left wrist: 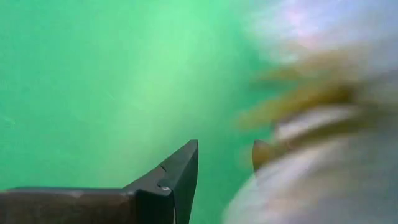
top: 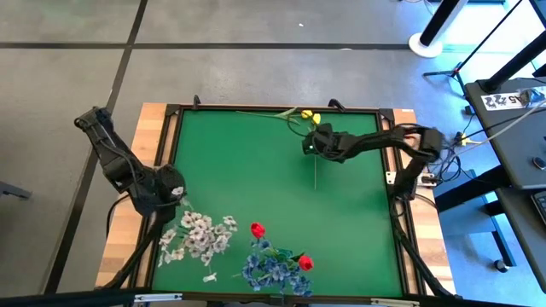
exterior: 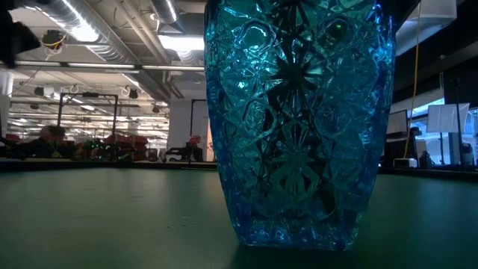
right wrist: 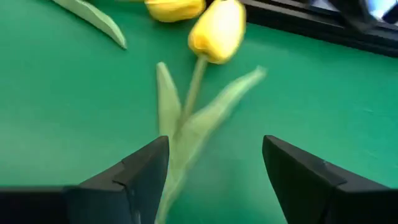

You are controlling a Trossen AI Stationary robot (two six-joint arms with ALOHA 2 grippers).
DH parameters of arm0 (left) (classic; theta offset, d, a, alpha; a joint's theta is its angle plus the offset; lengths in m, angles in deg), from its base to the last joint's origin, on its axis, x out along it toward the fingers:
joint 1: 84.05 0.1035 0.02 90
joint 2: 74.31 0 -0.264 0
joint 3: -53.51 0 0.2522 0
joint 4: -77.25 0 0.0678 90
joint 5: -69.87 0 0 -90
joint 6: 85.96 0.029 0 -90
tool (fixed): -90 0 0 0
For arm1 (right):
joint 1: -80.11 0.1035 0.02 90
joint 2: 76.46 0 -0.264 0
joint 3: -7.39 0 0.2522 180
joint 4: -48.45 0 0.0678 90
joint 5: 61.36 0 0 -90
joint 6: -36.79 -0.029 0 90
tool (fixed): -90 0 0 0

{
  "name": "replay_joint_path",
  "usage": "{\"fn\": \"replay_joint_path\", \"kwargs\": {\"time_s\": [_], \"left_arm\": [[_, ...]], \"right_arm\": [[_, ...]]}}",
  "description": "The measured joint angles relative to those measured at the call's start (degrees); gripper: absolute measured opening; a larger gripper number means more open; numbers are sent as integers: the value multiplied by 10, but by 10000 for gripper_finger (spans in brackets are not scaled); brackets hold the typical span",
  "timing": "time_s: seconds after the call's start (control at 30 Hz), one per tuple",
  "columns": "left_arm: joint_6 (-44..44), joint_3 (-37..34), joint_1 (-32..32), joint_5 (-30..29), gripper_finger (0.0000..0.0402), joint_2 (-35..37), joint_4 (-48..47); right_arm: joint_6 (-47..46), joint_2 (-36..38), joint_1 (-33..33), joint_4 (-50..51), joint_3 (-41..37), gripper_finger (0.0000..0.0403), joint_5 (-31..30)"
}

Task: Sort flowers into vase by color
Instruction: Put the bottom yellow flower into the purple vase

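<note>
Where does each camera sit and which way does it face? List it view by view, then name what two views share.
High view: overhead, looking straight down on the green table; both arms show.
Low view: table height, looking level at a blue glass vase; the right arm shows dimly through it.
Left wrist view: on the left arm, facing white flowers; two fingers show, one mostly hidden.
Right wrist view: over the open right pincer, facing a yellow tulip.
Shared: that yellow tulip also shows from above.
</note>
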Motion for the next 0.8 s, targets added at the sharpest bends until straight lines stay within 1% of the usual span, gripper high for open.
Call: {"fn": "replay_joint_path", "kwargs": {"time_s": [0.07,0.13,0.23,0.3,0.4,0.53,0.6,0.67,0.73,0.8], "left_arm": [[4,0,12,-47,147,0,1],[11,0,25,-76,147,0,2],[34,-3,46,-87,147,0,4],[49,-10,60,-95,147,0,2],[60,-27,78,-110,147,9,4],[59,-59,97,-108,142,35,37],[40,-72,97,-113,137,47,70],[22,-77,97,-115,132,53,122],[43,-79,95,-116,128,46,183],[88,-81,90,-118,126,36,235]], "right_arm": [[3,-33,-5,-35,-1,237,-1],[12,-61,-9,-70,6,212,6],[19,-90,-14,-88,19,168,25],[33,-100,-12,-89,24,137,13],[60,-101,-12,-95,25,89,13],[104,-102,-12,-107,24,21,22],[110,-97,-3,-106,24,11,22],[112,-85,5,-105,23,19,22],[118,-63,20,-92,19,23,29],[136,-34,41,-117,19,17,35]]}}
